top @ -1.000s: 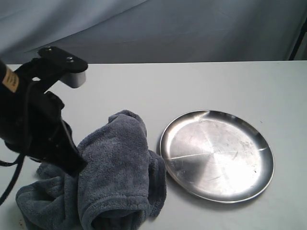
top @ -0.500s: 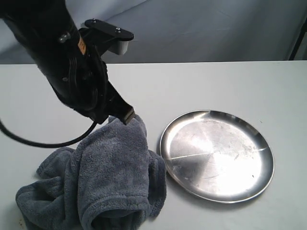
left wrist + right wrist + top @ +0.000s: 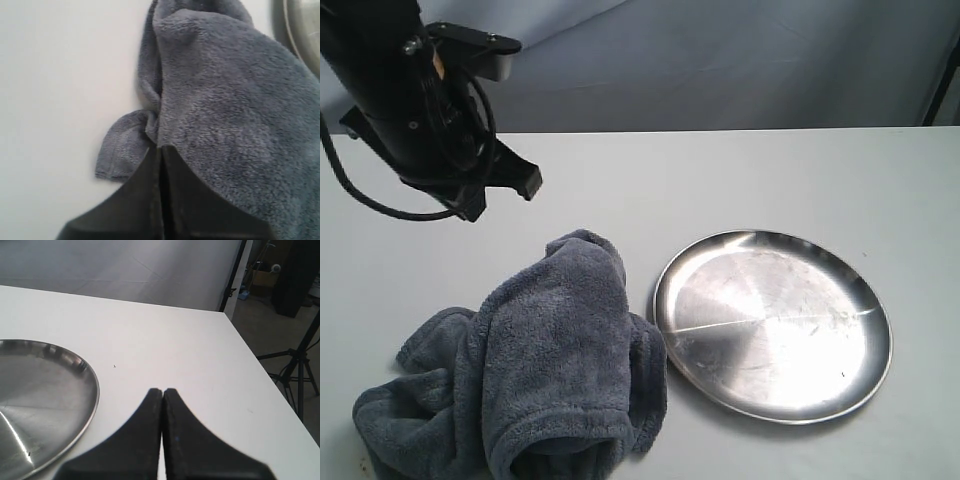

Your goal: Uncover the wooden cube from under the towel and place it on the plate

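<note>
Lying bunched beside plate (image 3: pixel 772 325), towel (image 3: pixel 550 370), long axis diagonal (peak rearward), both jaws closed, empty.

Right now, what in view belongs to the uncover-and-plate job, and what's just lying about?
Job:
- towel, bunched beside the plate
- plate: nothing on it
- wooden cube: not visible
- left claw, right claw: both shut, empty

Lying about:
- grey backdrop
- tripod legs
</note>
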`<control>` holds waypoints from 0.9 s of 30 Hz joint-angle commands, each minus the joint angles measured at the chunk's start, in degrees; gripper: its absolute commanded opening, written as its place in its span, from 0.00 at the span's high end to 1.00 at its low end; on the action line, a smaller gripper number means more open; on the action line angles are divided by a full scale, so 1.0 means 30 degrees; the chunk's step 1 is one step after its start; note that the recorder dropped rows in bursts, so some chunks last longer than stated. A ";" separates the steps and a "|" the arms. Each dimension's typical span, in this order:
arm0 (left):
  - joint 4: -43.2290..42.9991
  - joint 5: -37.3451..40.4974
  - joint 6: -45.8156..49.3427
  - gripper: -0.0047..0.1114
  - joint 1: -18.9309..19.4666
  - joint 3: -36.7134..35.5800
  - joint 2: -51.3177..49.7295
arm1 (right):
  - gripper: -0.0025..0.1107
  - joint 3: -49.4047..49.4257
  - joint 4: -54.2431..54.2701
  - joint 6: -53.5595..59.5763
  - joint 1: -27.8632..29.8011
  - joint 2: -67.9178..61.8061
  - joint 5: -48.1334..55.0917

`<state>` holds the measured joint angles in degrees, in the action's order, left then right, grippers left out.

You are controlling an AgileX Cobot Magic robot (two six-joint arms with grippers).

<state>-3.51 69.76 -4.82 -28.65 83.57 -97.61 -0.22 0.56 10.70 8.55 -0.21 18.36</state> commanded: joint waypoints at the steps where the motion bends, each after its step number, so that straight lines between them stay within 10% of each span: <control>1: 0.0013 0.0066 0.0203 0.96 0.0380 -0.1455 0.0467 | 0.98 0.0074 -0.0187 -0.0064 -0.0008 0.0069 -0.0009; 20: 0.2197 0.0066 -0.0763 0.96 0.0250 -1.0215 0.7810 | 0.98 0.0074 -0.0187 -0.0064 -0.0008 0.0069 -0.0009; 27: 0.2673 -0.0449 -0.2365 0.96 -0.4847 -1.1186 0.8056 | 0.98 0.0074 -0.0187 -0.0064 -0.0008 0.0069 -0.0009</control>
<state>3.93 70.04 -8.92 -39.13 50.27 -73.95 -0.22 0.56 10.70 8.55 -0.21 18.36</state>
